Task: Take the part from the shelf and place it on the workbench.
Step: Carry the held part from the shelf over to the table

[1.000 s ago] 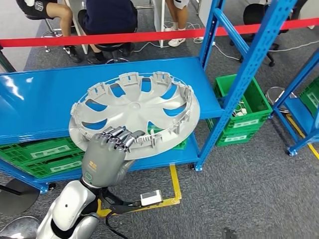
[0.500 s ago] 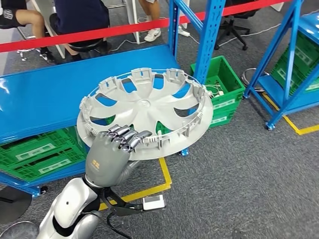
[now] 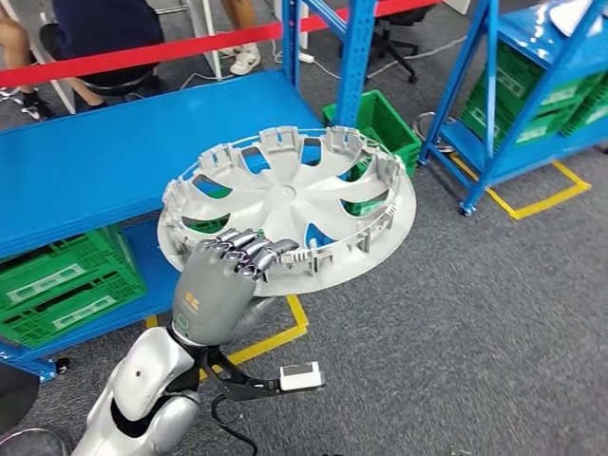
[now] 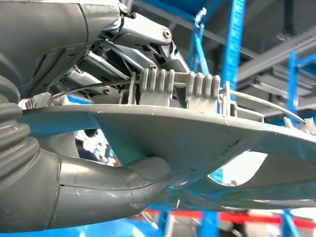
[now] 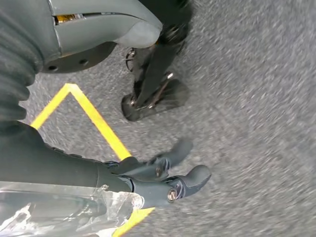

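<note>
Grey carpet floor (image 3: 459, 313) with yellow tape lines, blue shelf racks around, green crates (image 3: 61, 285) under the blue shelf board (image 3: 93, 161).

Carrying step, by judgement: part (image 3: 287, 204), a grey wheel cover, already off the shelf, held in the air over the board's front right corner and the floor. Left hand (image 3: 215, 290) gripping its near rim, fingers (image 3: 247, 249) curled over the ribbed edge, thumb (image 4: 111, 185) pressed from below. Right hand (image 5: 164, 173) hanging over the floor, holding nothing, fingers apart.

Next, probably: turn toward the workbench, keep the disc level, firm pinch on the rim, since gripped at one edge and likely to tip.
</note>
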### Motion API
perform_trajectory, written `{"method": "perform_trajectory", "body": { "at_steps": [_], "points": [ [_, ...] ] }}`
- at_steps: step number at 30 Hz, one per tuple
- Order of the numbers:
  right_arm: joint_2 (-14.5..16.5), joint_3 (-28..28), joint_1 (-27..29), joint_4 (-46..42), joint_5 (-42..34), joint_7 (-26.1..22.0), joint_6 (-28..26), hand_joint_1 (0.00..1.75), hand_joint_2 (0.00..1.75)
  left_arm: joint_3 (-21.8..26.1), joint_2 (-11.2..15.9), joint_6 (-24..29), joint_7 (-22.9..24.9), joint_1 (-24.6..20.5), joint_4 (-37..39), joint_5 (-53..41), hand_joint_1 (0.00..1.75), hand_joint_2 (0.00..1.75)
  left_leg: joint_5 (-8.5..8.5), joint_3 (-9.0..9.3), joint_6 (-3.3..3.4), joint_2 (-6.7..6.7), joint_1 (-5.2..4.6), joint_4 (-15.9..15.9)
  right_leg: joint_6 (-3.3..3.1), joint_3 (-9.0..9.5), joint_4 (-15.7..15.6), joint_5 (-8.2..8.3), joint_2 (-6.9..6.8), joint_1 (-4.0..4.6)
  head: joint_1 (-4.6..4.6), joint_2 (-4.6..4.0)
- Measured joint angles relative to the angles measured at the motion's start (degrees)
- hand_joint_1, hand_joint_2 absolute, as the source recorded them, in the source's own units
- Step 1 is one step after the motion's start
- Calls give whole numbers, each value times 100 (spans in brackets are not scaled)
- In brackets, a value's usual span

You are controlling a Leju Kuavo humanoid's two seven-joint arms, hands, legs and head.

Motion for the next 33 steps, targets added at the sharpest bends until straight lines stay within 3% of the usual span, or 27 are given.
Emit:
{"method": "perform_trajectory", "body": {
  "at_steps": [2, 3, 4, 6, 7, 9, 11, 12, 13, 14, 16, 18, 20, 22, 23, 25, 27, 28, 29, 30, 31, 33],
  "points": [
    [-13, -8, -27, -4, 31, 1, 24, 0, 175, -21, -15, -2, 1, -14, 28, 25, 141, 175, 91, -88, -50, 100, -29, 22, -26, 707, -875, -63, -203, 31, 1, 0],
    [-21, -9, -43, -7, 45, -3, 33, 0, 175, -27, -23, -4, 1, -27, 39, 34, 141, 175, 136, -105, -77, 153, -40, 30, -52, 919, -1209, -144, -272, 50, 0, 0],
    [-28, -9, -54, -9, 58, -7, 42, 0, 175, -33, -31, -9, 1, -42, 49, 50, 141, 175, 179, -116, -105, 211, -41, 30, -87, 1003, -1396, -210, -285, 73, -2, 1],
    [-43, -10, -35, -11, 92, -10, 55, 0, 175, -45, -34, -20, -3, -69, 73, 98, 141, 175, 235, -135, -169, 275, -21, 28, -191, 898, -1438, -138, -190, 83, -4, 1],
    [-51, -11, -21, -13, 111, -12, 61, 0, 175, -52, -34, -26, -6, -74, 82, 123, 141, 175, 150, -167, -211, 210, -8, 77, -246, 856, -1440, -78, -140, 77, -7, 1],
    [-71, -13, -10, -15, 152, -24, 78, 0, 175, -56, -26, -33, -9, -75, 100, 160, 141, 175, -325, -306, -283, -34, 14, 481, -336, 728, -1449, 77, -44, 50, -19, 0],
    [-86, -14, -14, -16, 187, -44, 100, 0, 175, -57, -6, -33, -9, -70, 119, 189, 141, 175, -879, -476, -311, -211, 24, 1214, -364, 535, -1437, 232, 74, 45, -29, 0],
    [-91, -13, -11, -16, 201, -51, 112, 0, 175, -57, 4, -33, -9, -66, 125, 200, 141, 175, -988, -503, -313, -244, 25, 1494, -362, 432, -1430, 306, 136, 44, -31, 0],
    [-93, -13, -5, -16, 210, -55, 120, 0, 175, -57, 14, -33, -9, -63, 128, 206, 141, 175, -972, -459, -309, -264, 25, 1615, -355, 330, -1421, 378, 194, 42, -30, 0],
    [-96, -13, -1, -16, 218, -57, 125, 0, 175, -57, 20, -34, -9, -61, 130, 210, 141, 175, -850, -323, -302, -283, 28, 1534, -343, 232, -1414, 449, 251, 37, -30, 0],
    [-98, -13, -1, -16, 237, -66, 131, 0, 175, -57, 23, -38, -9, -62, 131, 216, 141, 175, -579, 125, -288, -381, 45, 971, -303, 70, -1401, 577, 359, 22, -31, 0],
    [-107, -13, -8, -16, 261, -84, 140, 0, 175, -56, 21, -43, -9, -65, 130, 223, 141, 175, -558, 570, -266, -577, 72, 323, -251, -44, -1386, 674, 438, 28, -32, 0],
    [-123, -12, -7, -16, 291, -108, 154, 0, 175, -54, 21, -60, -9, -55, 131, 254, 141, 175, -634, 727, -222, -675, 75, 16, -203, -119, -1394, 790, 510, 37, -31, 0],
    [-149, -10, 18, -16, 334, -123, 173, 0, 175, -50, 21, -86, -11, -30, 135, 307, 141, 175, -607, 674, -151, -604, 67, -11, -147, -166, -1433, 901, 572, 26, -31, 0],
    [-162, -10, 35, -15, 363, -123, 185, 0, 175, -49, 19, -99, -13, -17, 138, 329, 141, 175, -575, 643, -107, -550, 68, -9, -119, -207, -1407, 863, 512, 31, -23, 0],
    [-185, -9, 48, -14, 436, -108, 209, 0, 175, -44, 14, -128, -15, 6, 143, 365, 141, 175, -499, 574, -7, -427, 70, -16, -77, -359, -1040, 513, 285, 43, 12, 0],
    [-186, -3, 26, -11, 523, -76, 234, 0, 175, -38, 11, -169, -14, 21, 145, 389, 141, 175, -431, 498, 40, -303, 43, -14, -48, -590, -245, 10, 112, 47, 38, 0],
    [-187, 2, 14, -10, 562, -62, 244, 0, 175, -37, 10, -191, -14, 25, 147, 404, 141, 175, -399, 458, 46, -235, 32, -12, -40, -669, 110, -119, 88, 44, 39, 0],
    [-189, 8, 6, -8, 597, -50, 252, 0, 175, -37, 8, -212, -13, 28, 151, 419, 141, 175, -368, 419, 45, -168, 23, -10, -38, -672, 320, -142, 76, 43, 39, 0],
    [-192, 14, 4, -7, 620, -42, 254, 0, 175, -38, 5, -226, -13, 28, 153, 432, 141, 175, -345, 386, 40, -111, 15, -8, -45, -586, 325, -77, 70, 43, 40, 0],
    [-199, 22, 5, -7, 636, -34, 255, 0, 175, -39, 1, -236, -13, 29, 156, 440, 141, 175, -328, 364, 34, -53, 6, -6, -67, -345, 48, 42, 40, 49, 40, 0],
    [-220, 38, -6, -7, 650, -27, 256, 0, 175, -39, -15, -244, -13, 26, 157, 443, 141, 175, -310, 341, 15, 58, -16, 0, -138, 272, -811, 141, -138, 98, 37, 0]
  ]
}}
